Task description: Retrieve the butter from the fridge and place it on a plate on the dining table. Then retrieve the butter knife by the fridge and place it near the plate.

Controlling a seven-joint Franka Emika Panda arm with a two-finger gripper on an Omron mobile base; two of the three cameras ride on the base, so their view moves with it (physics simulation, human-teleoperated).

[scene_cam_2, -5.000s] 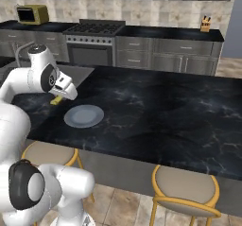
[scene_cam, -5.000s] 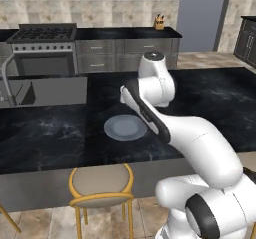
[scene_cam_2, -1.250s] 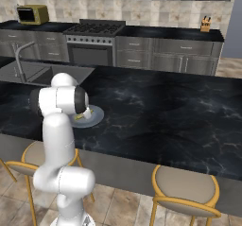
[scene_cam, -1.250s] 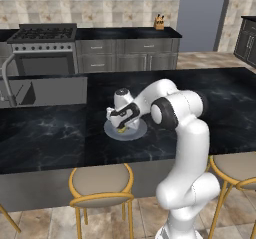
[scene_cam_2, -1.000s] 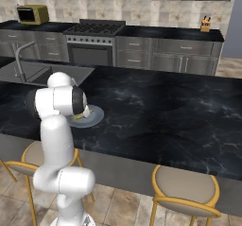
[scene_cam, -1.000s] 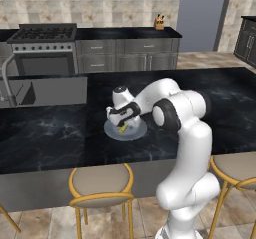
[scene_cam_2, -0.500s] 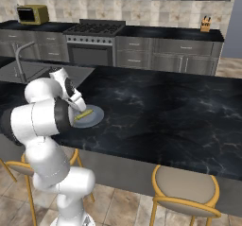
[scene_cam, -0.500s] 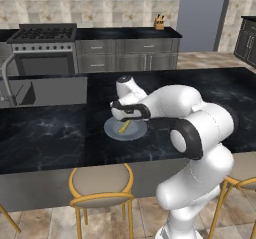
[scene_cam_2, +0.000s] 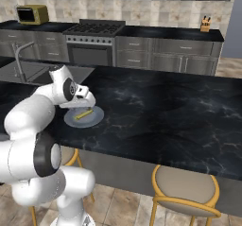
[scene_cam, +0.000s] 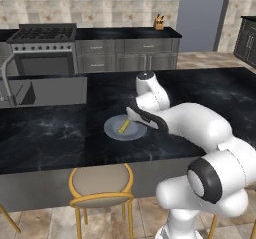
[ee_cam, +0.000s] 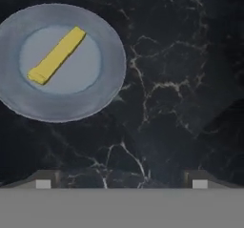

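Note:
The butter (scene_cam: pixel 123 126) (scene_cam_2: pixel 84 114) (ee_cam: pixel 56 56), a small yellow stick, lies flat in the middle of the pale grey-blue plate (scene_cam: pixel 111 131) (scene_cam_2: pixel 97 118) (ee_cam: pixel 110 81). The plate rests on the black marble dining table (scene_cam: pixel 210 90) (scene_cam_2: pixel 165 111) (ee_cam: pixel 167 103). My gripper (scene_cam: pixel 132 115) (scene_cam_2: pixel 88 100) (ee_cam: pixel 121 182) hovers just above the plate's edge, over bare marble beside it. Its jaws are open and hold nothing; the butter is apart from the fingertips (ee_cam: pixel 43 182). The butter knife is out of view.
Tan yellow-framed stools (scene_cam: pixel 100 184) (scene_cam_2: pixel 186 188) stand at the table's near side. A sink (scene_cam: pixel 45 90) is set into the top to the left. Along the back wall are a stove (scene_cam: pixel 42 34) (scene_cam_2: pixel 97 28), a knife block (scene_cam: pixel 159 22) and a yellow microwave (scene_cam_2: pixel 32 13).
The hand has lifted off the plate and drawn back to its edge, while the arm swung round. The butter stays lying on the plate.

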